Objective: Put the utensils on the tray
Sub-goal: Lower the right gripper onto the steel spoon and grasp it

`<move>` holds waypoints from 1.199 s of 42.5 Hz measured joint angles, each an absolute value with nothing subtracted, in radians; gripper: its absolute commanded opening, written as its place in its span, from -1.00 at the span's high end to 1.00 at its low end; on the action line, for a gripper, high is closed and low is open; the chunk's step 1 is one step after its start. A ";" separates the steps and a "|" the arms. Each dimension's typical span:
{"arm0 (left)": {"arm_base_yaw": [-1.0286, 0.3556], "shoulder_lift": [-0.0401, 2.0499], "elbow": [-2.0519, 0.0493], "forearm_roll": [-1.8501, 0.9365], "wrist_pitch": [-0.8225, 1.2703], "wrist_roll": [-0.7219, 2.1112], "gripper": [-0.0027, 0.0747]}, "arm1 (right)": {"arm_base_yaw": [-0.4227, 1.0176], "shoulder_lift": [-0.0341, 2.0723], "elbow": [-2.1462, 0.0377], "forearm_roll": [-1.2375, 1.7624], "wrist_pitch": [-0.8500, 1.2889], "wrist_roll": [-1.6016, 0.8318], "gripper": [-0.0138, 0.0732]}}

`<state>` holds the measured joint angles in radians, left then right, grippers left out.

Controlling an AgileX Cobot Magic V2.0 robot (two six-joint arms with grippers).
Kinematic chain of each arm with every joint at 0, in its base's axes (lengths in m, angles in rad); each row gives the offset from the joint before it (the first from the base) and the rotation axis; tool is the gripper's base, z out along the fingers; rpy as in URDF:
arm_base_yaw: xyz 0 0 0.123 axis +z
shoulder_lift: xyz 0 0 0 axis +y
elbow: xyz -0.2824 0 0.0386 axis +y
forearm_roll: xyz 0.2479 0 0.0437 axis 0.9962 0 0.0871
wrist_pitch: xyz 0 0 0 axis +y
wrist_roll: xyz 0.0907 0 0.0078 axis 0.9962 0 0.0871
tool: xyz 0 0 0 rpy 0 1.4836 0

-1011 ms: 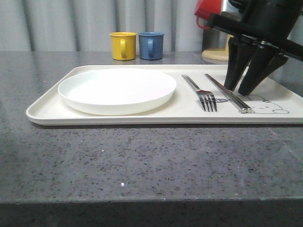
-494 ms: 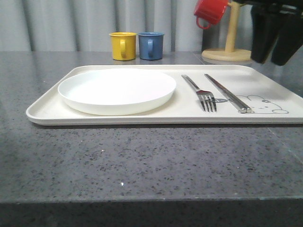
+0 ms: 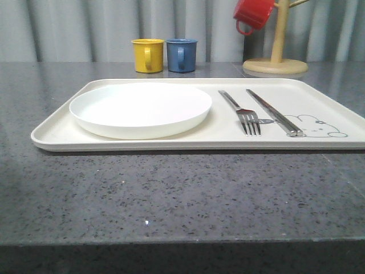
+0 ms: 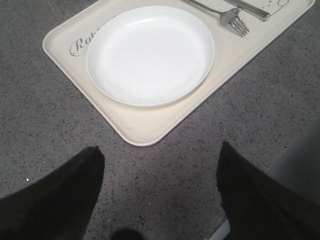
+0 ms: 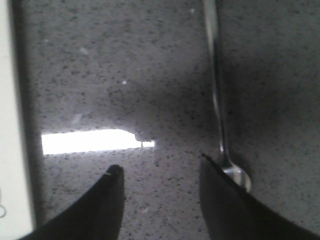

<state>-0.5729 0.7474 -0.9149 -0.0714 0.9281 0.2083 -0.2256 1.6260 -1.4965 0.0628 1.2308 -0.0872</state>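
The cream tray [image 3: 114, 142] lies across the dark stone table. On it sit the round white plate [image 3: 140, 108], the silver fork [image 3: 242, 113] and the metal chopsticks [image 3: 275, 112], near the printed rabbit. The left wrist view has the plate [image 4: 150, 54] and tray [image 4: 145, 131] ahead of my open left gripper [image 4: 160, 157], which hovers over bare table. My right gripper [image 5: 160, 167] is open above the table beside the tray's edge [image 5: 10, 125]. A silver spoon [image 5: 220, 100] lies on the table, its bowl partly hidden behind one finger.
A yellow mug [image 3: 147, 55] and a blue mug [image 3: 182, 54] stand behind the tray. A red mug [image 3: 252, 15] hangs on a wooden mug stand [image 3: 276, 61] at the back right. A bright reflection [image 5: 90, 141] lies on the table.
My right gripper has risen from over the chopsticks and left the front view, moving away to the right. The fork, chopsticks and plate have stayed in place.
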 measured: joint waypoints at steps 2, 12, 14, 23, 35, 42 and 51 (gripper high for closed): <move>-0.573 0.747 -0.915 -0.071 0.927 0.208 -0.29 | -0.243 1.638 -1.497 0.063 1.227 -0.091 -0.20; -0.573 0.747 -0.915 -0.071 0.927 0.208 -0.29 | -0.276 1.746 -1.497 0.030 1.176 -0.094 -0.20; -0.573 0.747 -0.915 -0.071 0.927 0.208 -0.29 | -0.276 1.763 -1.497 0.018 1.168 -0.094 -0.20; -0.573 0.747 -0.915 -0.071 0.927 0.208 -0.29 | -0.276 1.817 -1.497 -0.011 1.140 -0.094 -0.19; -0.573 0.747 -0.915 -0.071 0.927 0.208 -0.29 | -0.276 1.837 -1.499 -0.013 1.124 -0.095 -0.13; -0.573 0.747 -0.915 -0.071 0.927 0.208 -0.29 | -0.278 1.838 -1.499 -0.021 1.122 -0.095 0.49; -0.573 0.747 -0.915 -0.071 0.926 0.208 -0.29 | -0.280 1.836 -1.501 0.000 1.118 -0.095 0.76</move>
<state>-0.5729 0.7474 -0.9149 -0.0714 0.9258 0.2083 -0.2801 1.8362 -1.5009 0.0000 1.1183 -0.0954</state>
